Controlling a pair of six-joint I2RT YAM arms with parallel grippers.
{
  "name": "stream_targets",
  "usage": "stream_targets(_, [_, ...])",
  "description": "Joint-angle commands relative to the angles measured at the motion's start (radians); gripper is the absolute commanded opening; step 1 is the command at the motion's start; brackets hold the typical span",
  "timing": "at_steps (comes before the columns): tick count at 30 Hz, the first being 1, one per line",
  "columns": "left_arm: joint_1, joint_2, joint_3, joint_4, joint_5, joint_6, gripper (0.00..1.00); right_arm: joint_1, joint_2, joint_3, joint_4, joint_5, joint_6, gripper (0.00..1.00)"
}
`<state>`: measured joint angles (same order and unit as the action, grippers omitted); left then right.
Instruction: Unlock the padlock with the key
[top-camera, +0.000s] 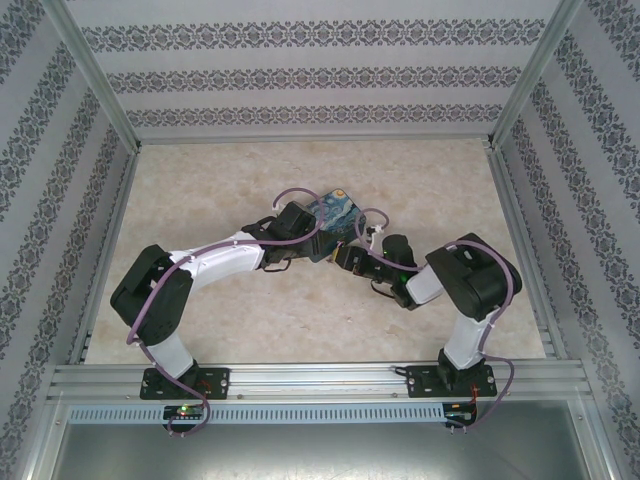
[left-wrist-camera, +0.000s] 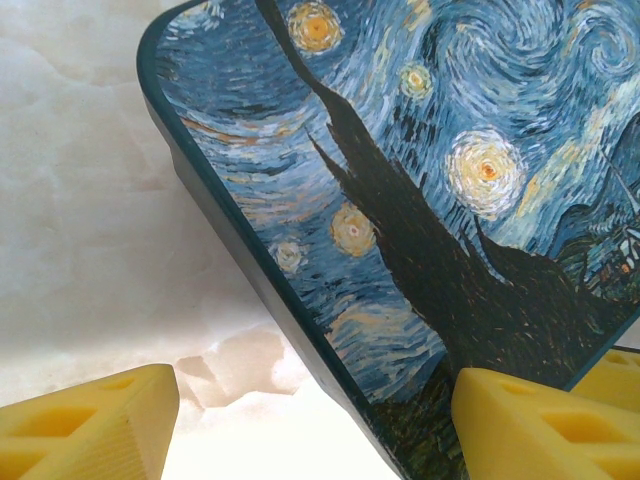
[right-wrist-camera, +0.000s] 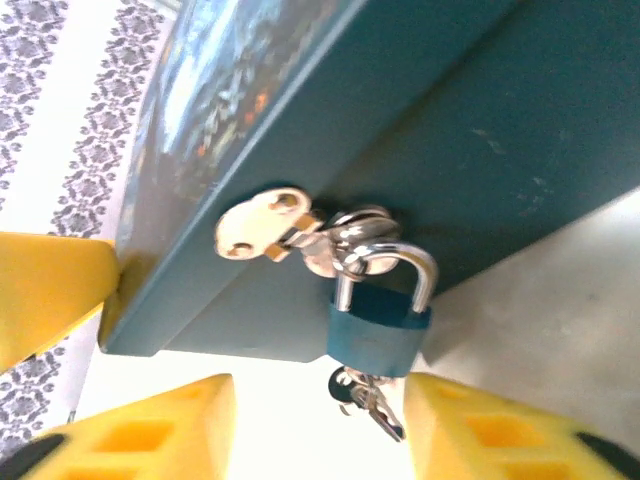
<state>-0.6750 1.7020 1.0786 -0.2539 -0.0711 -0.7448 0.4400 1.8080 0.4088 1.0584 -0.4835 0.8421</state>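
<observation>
A flat box (top-camera: 335, 212) printed with a blue-and-yellow night sky lay on the pale marble desk (top-camera: 250, 180), near its middle, between the two arms. Its lid was down, so what the box held was hidden.

At the front wall of the box a silver hasp (right-wrist-camera: 262, 225) was folded over, and the padlock (right-wrist-camera: 378, 335) hung from it by its shackle. The padlock had a small blue-green body and a bright metal shackle, and both legs of the shackle seemed to sit in the body. Under the body hung the key (right-wrist-camera: 368, 402) together with a small ring. Whether it was pushed into the keyhole could not be told from the right wrist view.

The right pincer (right-wrist-camera: 318, 405) was just in front of the padlock. Its two yellow fingers (right-wrist-camera: 500, 435) stood apart, with the key and the bottom of the padlock in the gap between them, and neither finger touched them. It held nothing.

The left pincer (left-wrist-camera: 315, 410) was at the other side of the box, over the edge of the lid. Its jaws were wide. One finger was above the bare desk, apart from the box, and the other was over the painted lid. Whether that finger pressed on the lid could not be told.
</observation>
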Motion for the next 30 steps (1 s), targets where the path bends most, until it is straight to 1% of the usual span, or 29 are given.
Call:
stream_targets(1, [-0.008,0.058,-0.04,-0.116,0.011,0.001,0.73,-0.025,0.005,-0.038,-0.072,0.036,-0.018,0.6])
stream_targets(4, [-0.008,0.058,-0.04,-0.117,0.013,0.001,0.73,-0.036,0.014,-0.023,-0.074,0.024,-0.022,0.67])
stream_targets(7, [-0.008,0.058,-0.04,-0.117,0.013,0.001,0.73,-0.038,0.034,-0.001,-0.073,0.018,-0.024,0.7])
stream_targets(17, [-0.008,0.064,-0.034,-0.119,0.014,-0.002,0.72,-0.011,0.115,0.075,-0.048,-0.029,-0.02,0.7])
stream_targets(20, [-0.008,0.067,-0.033,-0.119,0.014,-0.001,0.72,-0.007,0.126,0.076,-0.032,-0.043,-0.011,0.68])
stream_targets(23, [-0.008,0.068,-0.034,-0.117,0.014,-0.001,0.72,-0.007,0.132,0.063,-0.002,-0.061,0.001,0.6])
stream_targets(30, [-0.008,0.073,-0.034,-0.111,0.016,-0.004,0.72,0.001,0.125,0.036,0.073,-0.095,0.033,0.46])
